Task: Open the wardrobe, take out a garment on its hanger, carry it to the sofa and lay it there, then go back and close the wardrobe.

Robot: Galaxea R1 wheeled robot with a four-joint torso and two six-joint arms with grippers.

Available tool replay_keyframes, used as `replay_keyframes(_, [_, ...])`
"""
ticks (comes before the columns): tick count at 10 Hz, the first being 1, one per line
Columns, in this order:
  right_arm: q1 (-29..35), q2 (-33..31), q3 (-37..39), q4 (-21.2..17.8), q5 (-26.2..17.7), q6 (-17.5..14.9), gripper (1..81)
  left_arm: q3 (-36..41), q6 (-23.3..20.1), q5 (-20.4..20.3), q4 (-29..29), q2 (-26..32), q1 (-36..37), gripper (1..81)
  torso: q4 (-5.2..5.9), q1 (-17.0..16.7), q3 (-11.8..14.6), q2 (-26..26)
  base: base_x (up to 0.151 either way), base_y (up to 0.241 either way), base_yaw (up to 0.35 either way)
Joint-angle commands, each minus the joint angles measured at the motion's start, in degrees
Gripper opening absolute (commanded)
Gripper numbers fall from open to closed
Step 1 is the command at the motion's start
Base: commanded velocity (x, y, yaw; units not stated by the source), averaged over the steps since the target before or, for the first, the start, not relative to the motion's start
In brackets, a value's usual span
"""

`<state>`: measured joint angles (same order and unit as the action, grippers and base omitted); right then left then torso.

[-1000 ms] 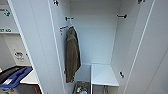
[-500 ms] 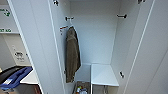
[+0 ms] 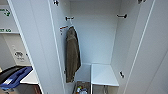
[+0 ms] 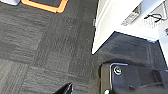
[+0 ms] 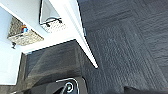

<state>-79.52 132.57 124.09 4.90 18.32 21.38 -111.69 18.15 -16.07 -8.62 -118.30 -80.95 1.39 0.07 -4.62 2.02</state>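
No writing can be made out for certain. Green marks stand on a white box [image 3: 6,12] beside the wardrobe [image 3: 100,45], and another line of green marks sits lower on it, both too blurred to read. A round grey mark on the panel [image 3: 19,54] below is also illegible.

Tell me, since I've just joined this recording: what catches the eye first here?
The wardrobe stands wide open, white inside. An olive-brown jacket hangs from a hook on its left inner wall. Low down inside sit woven baskets, and an orange-edged mat lies on the dark carpet.
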Motion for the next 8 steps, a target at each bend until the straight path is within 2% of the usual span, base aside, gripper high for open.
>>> replay_keyframes(1, [12.48, -5.36, 8.88, -0.59, 0.84, 9.91, 81.1, -0.02, 9.53, -1.25, -0.08, 9.39, 14.08, 81.1, 0.00, 0.00, 0.00, 0.00, 0.000, 0.000, 0.000])
replay_keyframes(2, [14.76, -5.80, 10.20, -0.59, 0.66, 12.81, 81.1, -0.28, 12.06, 1.09, -0.17, 10.35, 18.20, 81.1, 0.00, 0.00, 0.00, 0.00, 0.000, 0.000, 0.000])
replay_keyframes(4, [19.34, -7.29, 14.33, -0.51, 0.31, 22.56, 81.1, -2.48, 16.56, 9.83, 0.18, 10.09, 27.88, 81.1, 0.00, 0.04, -0.05, 0.00, 0.000, 0.000, 0.000])
replay_keyframes(6, [22.50, -7.73, 17.67, -0.51, -1.10, 29.94, 81.1, -2.75, 17.53, 15.98, 0.80, 8.60, 35.34, 81.1, 0.00, 0.04, -0.07, -0.02, 0.000, 0.000, 0.000])
replay_keyframes(7, [24.09, -7.73, 18.20, -0.42, -1.89, 33.46, 81.1, -3.18, 18.50, 19.32, 1.59, 6.14, 38.53, 81.1, 0.00, 0.04, -0.09, -0.04, 0.000, 0.000, 0.000])
replay_keyframes(8, [25.93, -7.12, 17.24, -0.42, -2.15, 36.34, 81.1, -5.20, 19.55, 20.28, 3.77, 2.30, 41.32, 81.1, 0.00, 0.06, -0.09, -0.04, 0.000, 0.000, 0.000])
